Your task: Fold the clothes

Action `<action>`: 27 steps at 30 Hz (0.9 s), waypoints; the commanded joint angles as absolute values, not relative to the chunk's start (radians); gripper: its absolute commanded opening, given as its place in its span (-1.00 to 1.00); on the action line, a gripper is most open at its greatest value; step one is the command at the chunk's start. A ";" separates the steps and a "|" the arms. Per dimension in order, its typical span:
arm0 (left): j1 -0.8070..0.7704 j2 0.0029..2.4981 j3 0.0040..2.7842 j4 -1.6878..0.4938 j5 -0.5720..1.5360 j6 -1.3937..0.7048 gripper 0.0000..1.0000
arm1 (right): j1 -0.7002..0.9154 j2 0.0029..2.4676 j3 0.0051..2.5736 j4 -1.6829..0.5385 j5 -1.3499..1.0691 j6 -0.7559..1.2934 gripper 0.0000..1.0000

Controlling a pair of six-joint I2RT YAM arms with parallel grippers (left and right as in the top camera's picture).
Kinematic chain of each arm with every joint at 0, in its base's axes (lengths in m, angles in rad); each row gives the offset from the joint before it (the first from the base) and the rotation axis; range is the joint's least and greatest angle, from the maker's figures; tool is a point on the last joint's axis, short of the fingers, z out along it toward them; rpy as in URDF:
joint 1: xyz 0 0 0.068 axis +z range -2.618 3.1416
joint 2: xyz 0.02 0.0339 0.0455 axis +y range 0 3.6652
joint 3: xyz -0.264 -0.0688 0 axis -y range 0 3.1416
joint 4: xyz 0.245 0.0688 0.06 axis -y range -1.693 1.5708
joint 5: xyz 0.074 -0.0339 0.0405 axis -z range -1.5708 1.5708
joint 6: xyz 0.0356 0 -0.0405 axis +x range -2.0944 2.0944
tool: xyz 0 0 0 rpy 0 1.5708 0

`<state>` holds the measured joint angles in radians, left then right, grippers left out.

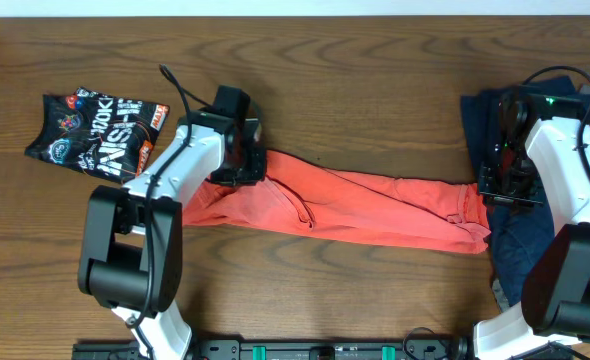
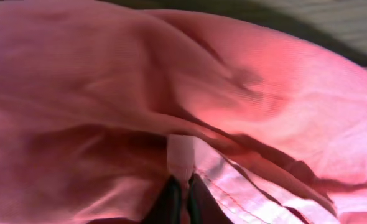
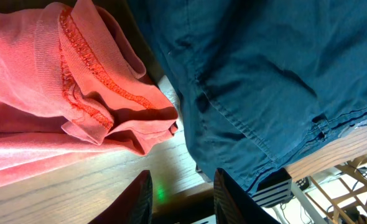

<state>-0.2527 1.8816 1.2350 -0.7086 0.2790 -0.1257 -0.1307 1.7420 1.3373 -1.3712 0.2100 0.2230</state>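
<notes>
A coral-red T-shirt [image 1: 355,205] lies bunched in a long band across the middle of the table. My left gripper [image 1: 240,160] sits on its left end. In the left wrist view the gripper [image 2: 183,193] is shut, pinching a fold of the red cloth [image 2: 264,93]. My right gripper [image 1: 505,185] hovers at the shirt's right end. Its fingers [image 3: 182,193] stand open over bare wood with nothing between them, the shirt's ribbed hem [image 3: 78,93] to their left and a dark navy garment [image 3: 264,74] to their right.
A small black printed bag [image 1: 95,130] lies flat at the far left. The navy garment [image 1: 520,240] is heaped along the right edge under the right arm. A black cable [image 1: 175,85] runs from the left wrist.
</notes>
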 commanded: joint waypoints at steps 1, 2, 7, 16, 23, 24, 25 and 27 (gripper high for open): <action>-0.248 1.866 1.259 -0.714 0.289 -0.088 -0.88 | -0.139 1.741 1.331 -1.373 0.210 0.219 -0.38; -0.247 1.856 1.271 -0.714 0.289 -0.083 -0.88 | -0.139 1.741 1.331 -1.373 0.210 0.219 -0.38; -0.245 1.803 1.328 -0.686 0.287 -0.016 -0.88 | -0.139 1.741 1.331 -1.373 0.210 0.219 -0.37; -0.243 1.798 1.328 -0.619 0.269 -0.011 -0.34 | -0.139 1.741 1.331 -1.373 0.210 0.219 -0.37; -0.240 1.798 1.328 -0.680 0.268 -0.011 0.01 | -0.139 1.741 1.331 -1.372 0.210 0.219 -0.37; -0.239 1.798 1.328 -0.688 0.268 -0.011 0.00 | -0.139 1.741 1.331 -1.372 0.210 0.219 -0.36; -0.239 1.798 1.328 -0.698 0.269 -0.012 0.01 | -0.139 1.741 1.331 -1.372 0.209 0.219 -0.35; -0.239 1.798 1.328 -0.731 0.269 -0.033 -0.03 | -0.139 1.741 1.331 -1.367 0.207 0.219 -0.34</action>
